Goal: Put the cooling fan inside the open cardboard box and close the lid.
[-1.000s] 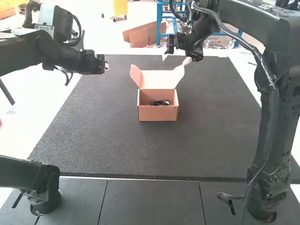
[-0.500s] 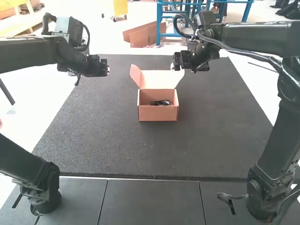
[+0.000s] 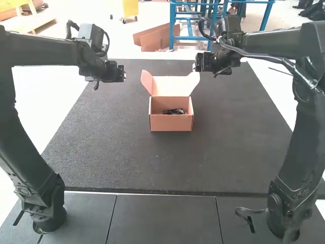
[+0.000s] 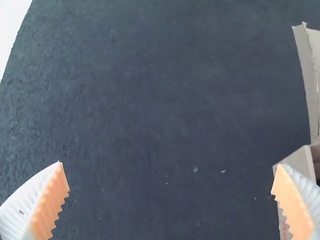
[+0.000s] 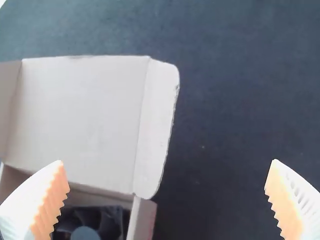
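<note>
Cardboard box [image 3: 171, 121]: centre of the high view on the black mat [image 3: 101, 147], open, lid [image 3: 171, 85] standing up at the back.
Cooling fan [image 3: 173, 111]: dark, lying inside the box.
Left gripper [image 3: 122, 72]: upper left, beside the lid's left flap, fingers spread, holding nothing.
Right gripper [image 3: 196, 62]: upper right of centre, near the lid's right flap, fingers spread, holding nothing.

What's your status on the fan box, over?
Left gripper and right gripper: jaws open, empty, either side of the cardboard box. Cooling fan inside, lid standing open. Nothing blocking the lid.
</note>
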Motion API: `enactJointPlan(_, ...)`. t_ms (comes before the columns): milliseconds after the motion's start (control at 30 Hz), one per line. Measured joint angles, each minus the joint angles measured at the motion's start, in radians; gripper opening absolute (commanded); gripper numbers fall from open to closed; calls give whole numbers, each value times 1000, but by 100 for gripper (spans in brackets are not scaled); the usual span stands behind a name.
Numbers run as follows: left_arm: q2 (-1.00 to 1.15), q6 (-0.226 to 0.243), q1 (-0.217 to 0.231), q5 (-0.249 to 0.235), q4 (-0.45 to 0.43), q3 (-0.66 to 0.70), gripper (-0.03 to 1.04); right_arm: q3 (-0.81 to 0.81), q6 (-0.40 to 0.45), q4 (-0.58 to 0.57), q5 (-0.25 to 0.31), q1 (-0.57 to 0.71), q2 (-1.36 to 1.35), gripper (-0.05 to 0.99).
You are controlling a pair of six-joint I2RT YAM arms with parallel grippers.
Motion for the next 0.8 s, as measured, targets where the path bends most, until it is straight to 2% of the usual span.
enactJointPlan(300, 131, 0, 0, -13, 29, 89, 96, 114, 50, -15, -37, 0, 89, 90)
enactJointPlan(567, 224, 0, 0, -18, 36, 164, 96, 177, 69, -90, -67, 0, 125, 90)
enactJointPlan(800, 284, 1, -29, -18, 35, 215, 96, 189, 78, -138, -93, -18, 127, 90)
